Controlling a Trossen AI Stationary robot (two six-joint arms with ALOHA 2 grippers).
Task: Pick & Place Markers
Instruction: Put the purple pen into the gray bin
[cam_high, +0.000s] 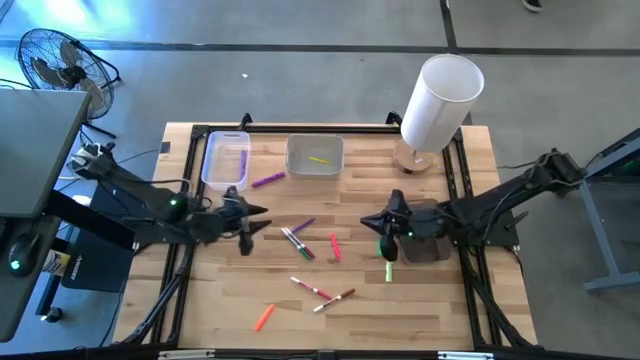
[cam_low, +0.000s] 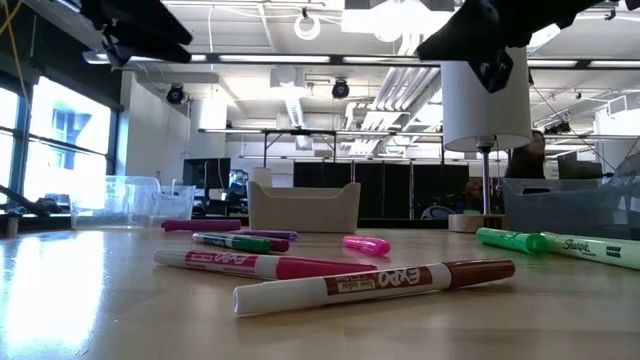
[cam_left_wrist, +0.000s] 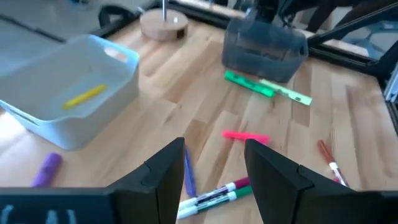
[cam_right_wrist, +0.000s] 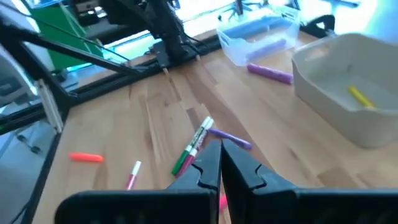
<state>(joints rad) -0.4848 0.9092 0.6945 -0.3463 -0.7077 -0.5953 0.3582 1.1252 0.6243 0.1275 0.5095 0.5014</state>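
Note:
Several markers lie flat on the wooden table: a green and a pink white-bodied pair (cam_high: 297, 242), a thin purple one (cam_high: 303, 225), a pink one (cam_high: 335, 246), red (cam_high: 310, 288), brown (cam_high: 335, 298), orange (cam_high: 264, 317) and two green ones (cam_high: 388, 260). A fat purple marker (cam_high: 267, 181) lies near the bins, and a yellow one (cam_left_wrist: 86, 95) is inside the grey bin (cam_high: 315, 168). My left gripper (cam_high: 245, 215) hovers open to the left of the pile, its fingers (cam_left_wrist: 165, 168) just short of the pair (cam_left_wrist: 214, 196). My right gripper (cam_high: 385, 225) hovers shut and empty on the right (cam_right_wrist: 221, 146).
A clear bin (cam_high: 225, 160) holding something purple stands far left. A dark grey bin (cam_left_wrist: 264, 46) sits under the right arm. A white cylinder lamp on a wooden base (cam_high: 440, 100) stands at the far right. Black frame rails run along the table's sides.

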